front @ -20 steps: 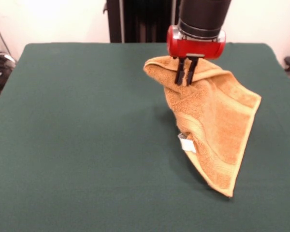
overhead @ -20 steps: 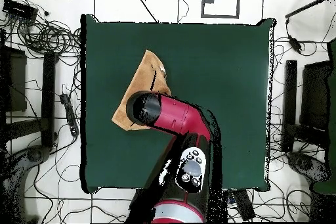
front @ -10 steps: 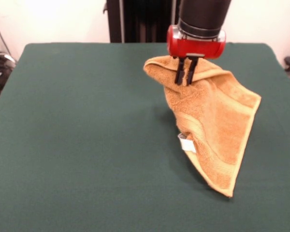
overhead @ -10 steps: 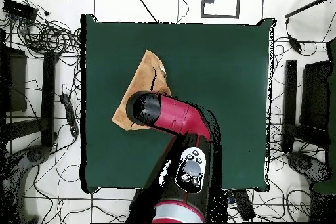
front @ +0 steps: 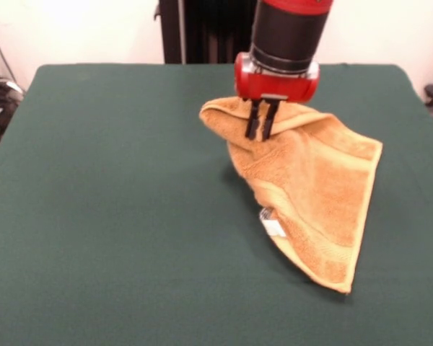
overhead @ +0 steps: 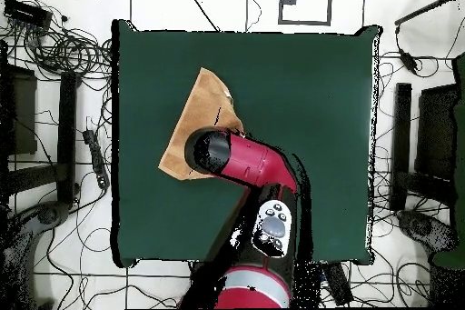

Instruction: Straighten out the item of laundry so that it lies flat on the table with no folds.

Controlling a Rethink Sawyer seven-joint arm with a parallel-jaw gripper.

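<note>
The orange-yellow towel (front: 314, 187) hangs by one raised part from my gripper (front: 258, 132), which is shut on it. The rest of it slopes down to the green table (front: 115, 202), and its lowest corner rests near the front right. A small white tag (front: 272, 223) shows on its lower left edge. In the overhead view the towel (overhead: 196, 111) lies at the table's left side, partly hidden under my red arm (overhead: 245, 163). The gripper itself is hidden there.
The table's left edge (overhead: 115, 143) runs close beside the towel in the overhead view. Cables and stands (overhead: 64, 52) lie on the floor around the table. The black pedestal (front: 202, 32) stands behind the far edge.
My gripper has moved left in the front view, carrying the held part of the towel with it. The towel's lowest corner has stayed on the table.
</note>
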